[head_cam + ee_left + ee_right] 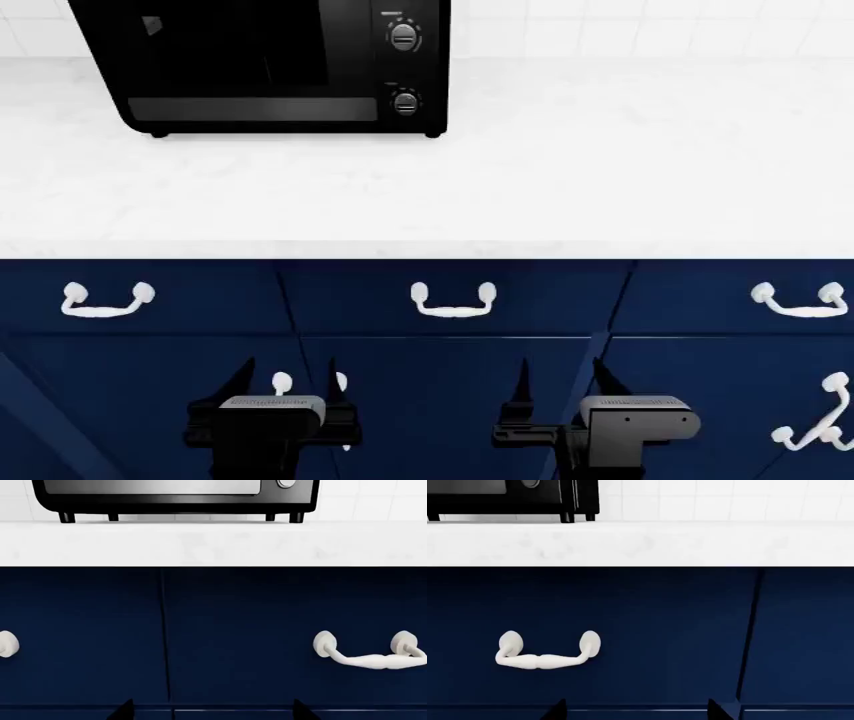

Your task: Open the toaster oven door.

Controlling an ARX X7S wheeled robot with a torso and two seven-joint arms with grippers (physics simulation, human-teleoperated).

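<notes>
The glossy black toaster oven (267, 70) stands on the white counter at the far left, with two silver-marked knobs (403, 36) showing on its right front. Its door (227, 50), with a dark glass window, lies flush against the front; its bar handle is out of view. The oven's lower edge also shows in the left wrist view (173, 500) and the right wrist view (507, 497). My left gripper (290, 375) (212, 710) and right gripper (561, 375) (637, 710) are both open and empty. They hang low in front of the navy cabinets, well below the oven.
The white marble counter (561, 170) stretches to the right of the oven, with a white tiled wall behind. Navy drawers and cabinet doors below carry white handles (454, 300) (370, 652) (547, 652). The counter's front edge overhangs above both grippers.
</notes>
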